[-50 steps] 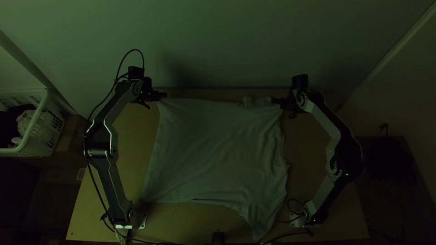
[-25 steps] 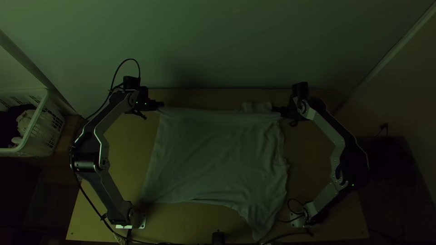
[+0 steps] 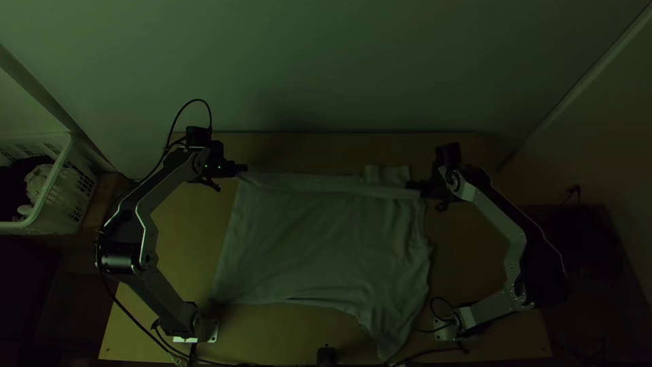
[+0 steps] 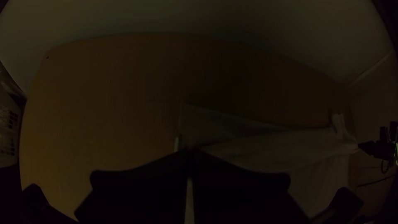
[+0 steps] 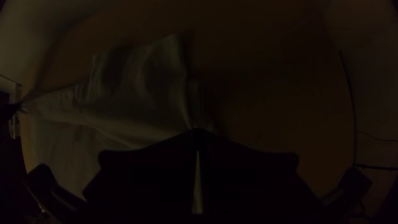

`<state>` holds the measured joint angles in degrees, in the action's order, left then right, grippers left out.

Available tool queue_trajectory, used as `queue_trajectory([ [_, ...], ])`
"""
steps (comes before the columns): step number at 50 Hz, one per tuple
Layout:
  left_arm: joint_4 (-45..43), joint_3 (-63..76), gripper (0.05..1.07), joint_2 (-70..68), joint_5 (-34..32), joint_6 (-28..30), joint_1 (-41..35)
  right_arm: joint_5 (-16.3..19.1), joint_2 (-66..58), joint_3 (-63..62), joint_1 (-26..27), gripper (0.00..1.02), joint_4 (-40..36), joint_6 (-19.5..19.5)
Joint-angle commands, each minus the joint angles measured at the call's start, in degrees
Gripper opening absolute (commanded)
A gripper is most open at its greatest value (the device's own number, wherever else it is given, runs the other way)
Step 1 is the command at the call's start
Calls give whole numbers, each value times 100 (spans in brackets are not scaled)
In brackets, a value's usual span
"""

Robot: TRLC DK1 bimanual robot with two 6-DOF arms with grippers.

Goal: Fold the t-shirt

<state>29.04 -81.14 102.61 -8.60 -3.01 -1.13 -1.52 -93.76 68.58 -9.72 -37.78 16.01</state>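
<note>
Wide pale wall (image 3: 326, 68) is rising past worktop's (image 3: 475, 238) far edge, w/ a straight strip (image 3: 592, 73) slanting down toward the far R corner. White perforated basket (image 3: 61, 211) is standing off the L edge, holding dark & pale cloth (image 3: 38, 182). Rm. light is falling v. dim, esp. off the R edge.
</note>
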Motion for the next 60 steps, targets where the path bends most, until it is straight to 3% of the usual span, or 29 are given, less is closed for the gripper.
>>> queue_trajectory([
  [1, -74, 362, 7, -329, -54, -86, -19, -15, 296, -310, -74, 2, -54, -54],
  [40, -610, 2024, 7, -1120, -54, 177, 218, -24, 1202, -1725, -294, 2, -45, -54],
  [56, -847, 2437, 7, -1138, -54, 177, 192, -59, 1140, -2208, -382, 2, 368, -10],
  [60, -961, 2586, 7, -1164, -54, 186, 157, -208, 1140, -2296, -382, 3, 588, -72],
])
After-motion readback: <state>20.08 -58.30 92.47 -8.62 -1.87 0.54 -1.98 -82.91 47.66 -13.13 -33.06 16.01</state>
